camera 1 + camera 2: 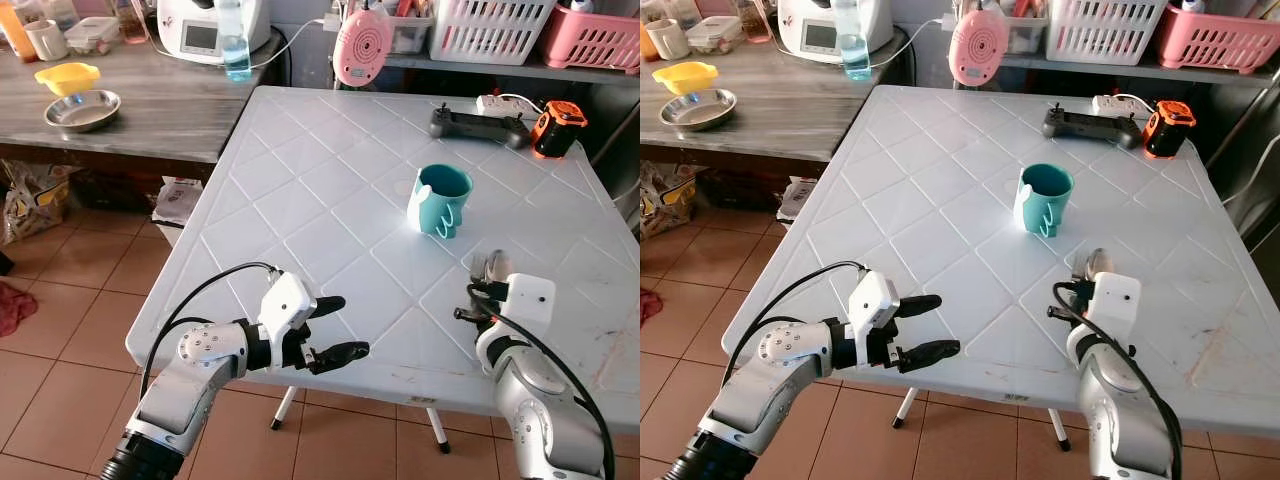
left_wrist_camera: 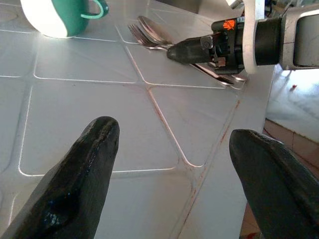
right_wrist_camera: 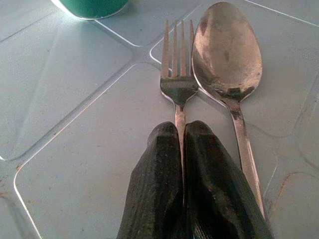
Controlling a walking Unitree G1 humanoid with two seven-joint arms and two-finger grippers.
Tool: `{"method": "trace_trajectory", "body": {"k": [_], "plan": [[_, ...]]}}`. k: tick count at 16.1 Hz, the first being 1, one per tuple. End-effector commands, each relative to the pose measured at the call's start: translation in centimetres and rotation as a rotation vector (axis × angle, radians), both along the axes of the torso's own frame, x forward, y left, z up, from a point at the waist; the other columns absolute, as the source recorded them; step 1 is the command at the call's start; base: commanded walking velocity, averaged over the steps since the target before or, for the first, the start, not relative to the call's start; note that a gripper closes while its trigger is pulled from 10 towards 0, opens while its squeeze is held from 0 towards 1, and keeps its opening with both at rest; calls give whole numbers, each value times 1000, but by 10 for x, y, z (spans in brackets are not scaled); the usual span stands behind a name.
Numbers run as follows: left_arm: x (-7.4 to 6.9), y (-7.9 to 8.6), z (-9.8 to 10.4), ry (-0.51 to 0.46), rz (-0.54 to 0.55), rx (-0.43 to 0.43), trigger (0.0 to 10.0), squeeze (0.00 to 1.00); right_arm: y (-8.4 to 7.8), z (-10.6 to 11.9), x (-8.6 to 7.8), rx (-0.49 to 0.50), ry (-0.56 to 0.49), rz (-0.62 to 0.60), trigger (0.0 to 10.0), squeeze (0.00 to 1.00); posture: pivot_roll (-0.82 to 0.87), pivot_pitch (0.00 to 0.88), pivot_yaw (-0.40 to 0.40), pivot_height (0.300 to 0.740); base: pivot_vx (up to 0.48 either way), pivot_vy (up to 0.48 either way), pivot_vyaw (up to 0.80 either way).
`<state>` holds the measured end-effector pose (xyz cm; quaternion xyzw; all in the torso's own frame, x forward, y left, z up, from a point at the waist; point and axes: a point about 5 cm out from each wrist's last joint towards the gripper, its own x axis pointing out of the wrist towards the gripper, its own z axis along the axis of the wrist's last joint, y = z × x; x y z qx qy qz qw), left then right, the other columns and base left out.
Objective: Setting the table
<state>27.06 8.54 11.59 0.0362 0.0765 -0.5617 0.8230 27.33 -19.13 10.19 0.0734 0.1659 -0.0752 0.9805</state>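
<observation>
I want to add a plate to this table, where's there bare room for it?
The left half of the white table is bare, from the teal mug across to the left edge. Crowded: the far right corner with the controller, and the near right, where the right gripper pinches the fork beside the spoon.

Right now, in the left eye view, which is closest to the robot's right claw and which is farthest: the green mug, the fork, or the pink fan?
1. fork: pinched in the right claw, beside the spoon.
2. green mug: mid-table, beyond the claw.
3. pink fan: past the table's far edge.
</observation>
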Motion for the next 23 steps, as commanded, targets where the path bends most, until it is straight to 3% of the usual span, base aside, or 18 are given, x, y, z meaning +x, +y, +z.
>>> {"method": "trace_trajectory", "body": {"k": [1,4,6,7,10,13,14,17,21,22,23], "plan": [[-2,-2,2,-12,-12,6,10000,0,21,-15,-2,39,72,106,0,0,65,110,-7,740,0,0,0],[0,-3,1,-18,3,12,10000,0,22,-6,-2,-12,3,148,0,0,63,109,-11,740,0,0,0],[5,-1,3,-66,63,11,10000,0,21,-1,-3,-40,-43,142,0,0,60,107,-14,740,0,0,0],[11,0,9,-83,118,-30,10000,0,20,3,-5,-52,-77,141,0,0,60,107,-14,740,0,0,0],[23,1,15,-117,196,-66,10000,0,14,10,-17,-66,-152,104,0,0,51,97,-20,740,0,0,0],[25,-4,17,-133,212,-89,10000,0,17,15,-27,-84,-212,89,0,0,35,87,-21,740,0,0,0],[28,-6,18,-144,232,-101,10000,0,20,25,-28,-131,-289,78,0,0,30,85,-18,740,0,0,0],[32,-7,20,-162,257,-113,10000,0,22,41,-27,-215,-382,60,0,0,29,82,-15,740,0,0,0],[49,9,35,-261,476,-168,10000,0,18,59,-26,-332,-478,25,0,0,33,79,-13,740,0,0,0],[55,18,37,-260,565,-184,10000,0,17,65,-28,-373,-503,16,1059,0,31,78,-12,740,0,0,0],[57,20,37,-266,588,-181,10000,0,17,68,-28,-380,-515,17,353,0,31,78,-12,740,0,0,0]]}}
